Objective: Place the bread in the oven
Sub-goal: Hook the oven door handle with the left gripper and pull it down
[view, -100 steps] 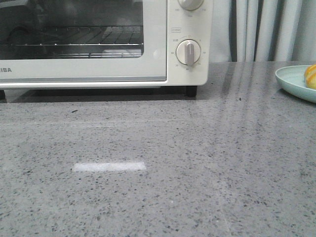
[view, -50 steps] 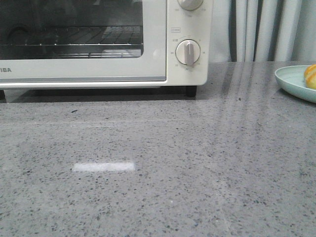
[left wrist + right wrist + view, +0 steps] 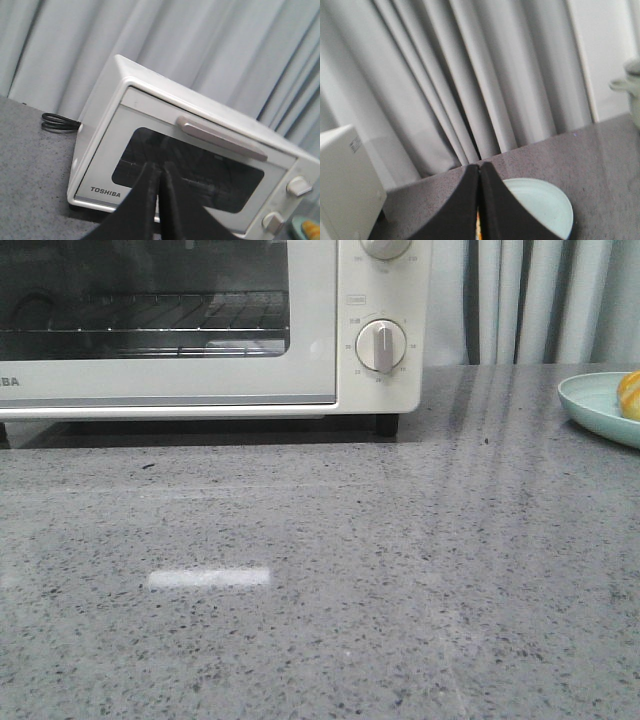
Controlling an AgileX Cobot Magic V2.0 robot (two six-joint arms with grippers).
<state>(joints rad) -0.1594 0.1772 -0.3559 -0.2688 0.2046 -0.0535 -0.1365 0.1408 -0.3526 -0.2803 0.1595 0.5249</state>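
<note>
Front view: no arms visible. The oven [image 3: 215, 325] stands at the desk's far left, door shut, wire rack [image 3: 150, 330] inside bare. The bread [image 3: 629, 395] lies on a pale green plate [image 3: 595, 405] at the far right edge.

Left wrist view: left gripper [image 3: 159, 172] fingers pressed together, empty, facing the oven's handle [image 3: 220, 138].

Right wrist view: right gripper [image 3: 479, 170] closed, empty, above the plate; a sliver of bread shows just beyond the fingertips.

Soft even light, countertop [image 3: 300, 620] glare streak
</note>
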